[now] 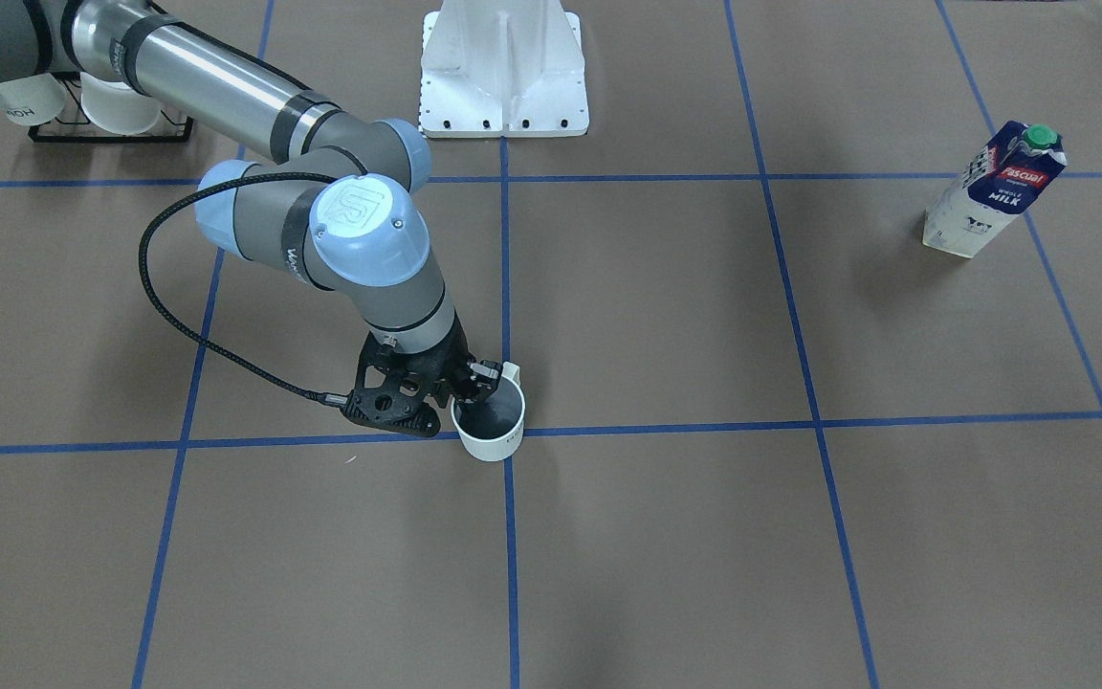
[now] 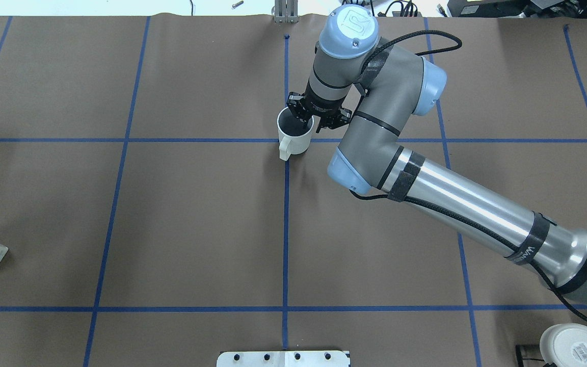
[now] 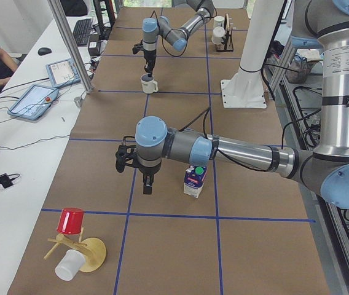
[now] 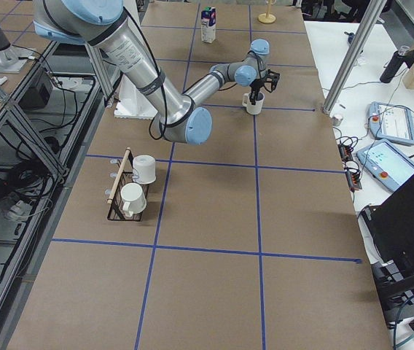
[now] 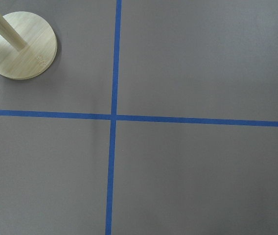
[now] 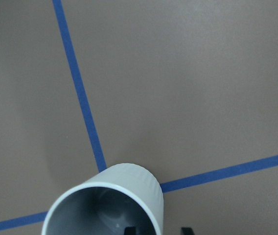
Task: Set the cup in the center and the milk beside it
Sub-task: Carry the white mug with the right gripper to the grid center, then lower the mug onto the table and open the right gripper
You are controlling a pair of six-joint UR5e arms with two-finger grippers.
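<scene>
The cup [image 1: 491,423] is a white mug that stands on the tape crossing at the table's middle, and it also shows in the overhead view [image 2: 293,135]. My right gripper [image 1: 477,381] reaches down over its rim. One finger is inside the cup and one outside, astride the wall with a gap on both sides [image 6: 157,229]. The milk [image 1: 991,191] stands upright far off on my left side. My left gripper [image 3: 148,186] hangs above the table beside the milk [image 3: 195,180]. I cannot tell whether it is open or shut.
A black rack with two other white mugs [image 1: 97,105] stands near my right arm's base. The white mount plate [image 1: 503,72] is at the robot's edge. A wooden stand [image 3: 82,253] with a red cup [image 3: 70,220] is at the left end; its base shows in the left wrist view [image 5: 20,45].
</scene>
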